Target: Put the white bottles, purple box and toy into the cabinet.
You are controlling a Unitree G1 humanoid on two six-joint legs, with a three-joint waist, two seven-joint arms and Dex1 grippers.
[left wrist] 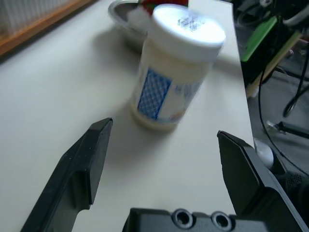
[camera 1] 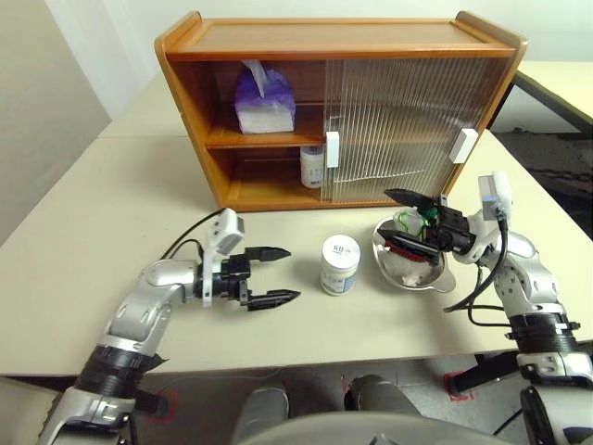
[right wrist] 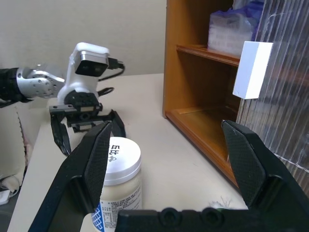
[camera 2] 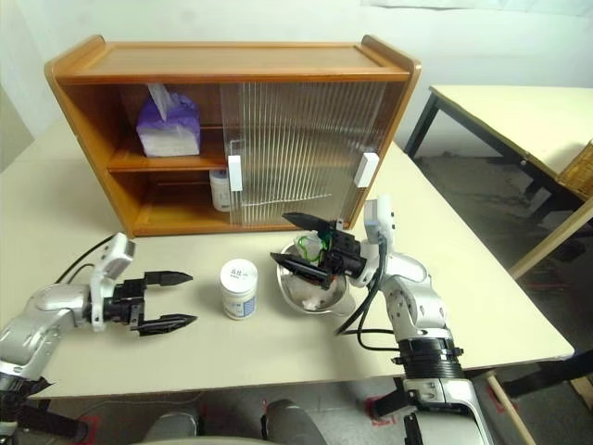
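Nearest the table's [camera 1: 83, 213] front edge, toward its left side, the left pincer [camera 1: 275, 275] lies low over the surface with its two black fingers spread wide and nothing between them — released, and aimed sideways at a white bottle [camera 1: 340, 265]. That bottle stands upright on the table just beyond the fingertips, apart from them, about midway along the front edge; its white lid is up and its blue-and-white label faces forward.

Just to the right of the bottle sits a round metal dish [camera 1: 435, 278], near it but not touching. The toy [camera 1: 409, 222] lies in the dish, a bit of white fluff and green showing behind the arm. The right pincer [camera 1: 398, 221] hovers over the dish with its fingers wide apart, pointing toward the table's left side; I cannot tell whether a fingertip touches the toy, and nothing is clamped between them.

Farther back, toward the table's rear edge, stands the cabinet [camera 1: 334, 37]. Its two ribbed sliding doors [camera 1: 398, 125] cover the right part, and the left part is open. The purple box [camera 1: 264, 102] sits on the upper shelf in that open part, white tissue sticking up from its top. On the lower shelf a second white bottle [camera 1: 312, 167] stands upright right at the edge of the nearer door — partly beside its white handle [camera 1: 332, 149].
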